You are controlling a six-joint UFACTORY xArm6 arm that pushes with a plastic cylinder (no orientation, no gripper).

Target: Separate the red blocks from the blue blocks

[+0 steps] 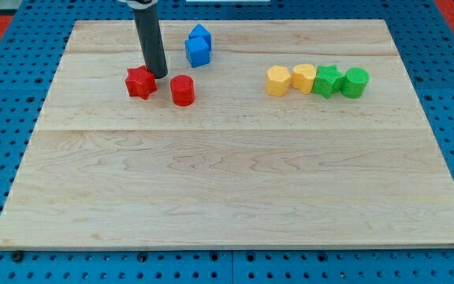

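A red star-shaped block (139, 82) lies at the view's upper left. A red cylinder (182, 90) lies just right of it. Two blue blocks stand above them: a blue cube (198, 51) and a smaller blue block (200, 34) right behind it, touching. My tip (158, 74) is on the board between the red star and the red cylinder, against the star's right side, below and left of the blue blocks.
A row of blocks lies at the view's upper right: a yellow one (277, 80), a second yellow one (303, 78), a green star (327, 80) and a green cylinder (355, 82). The wooden board (235, 181) sits on a blue pegboard.
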